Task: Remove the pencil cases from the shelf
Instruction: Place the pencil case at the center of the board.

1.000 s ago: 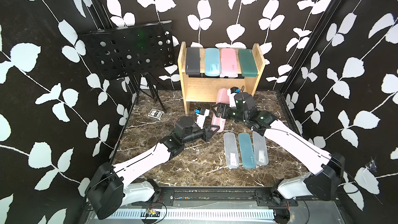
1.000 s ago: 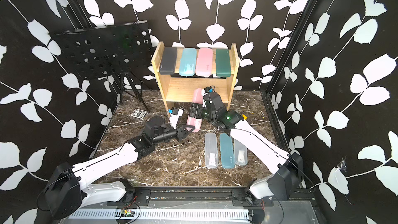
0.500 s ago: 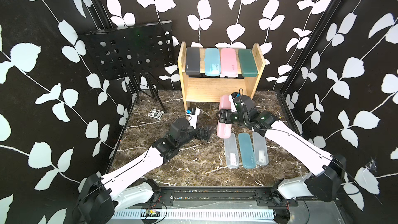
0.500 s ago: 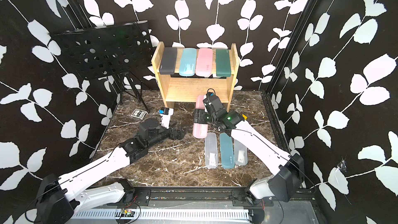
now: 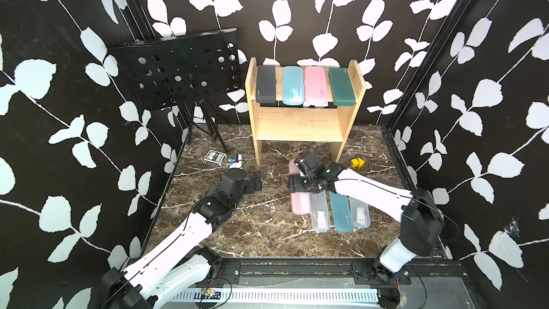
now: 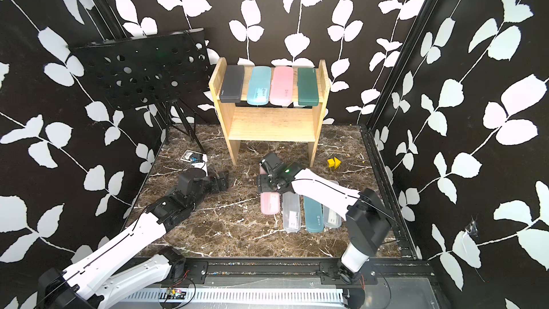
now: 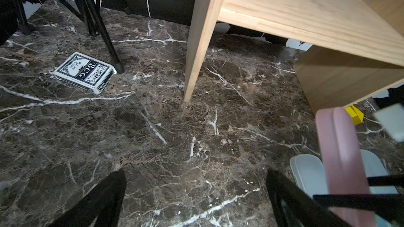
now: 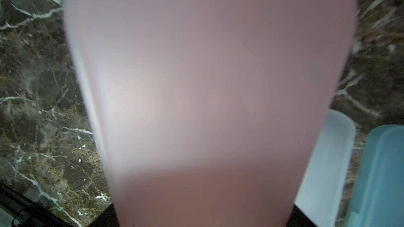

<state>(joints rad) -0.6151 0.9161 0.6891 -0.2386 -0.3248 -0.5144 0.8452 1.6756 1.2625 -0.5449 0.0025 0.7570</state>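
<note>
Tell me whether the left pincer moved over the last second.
Yes. The left pincer drew away from the pink case, toward the shelf leg by the card box.

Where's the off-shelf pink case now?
In both top views, the pink case is in the right gripper, beside the clear case, in front of the shelf.

white arms [image 5: 178, 239] w/ blk joints [image 5: 420, 227]
</note>
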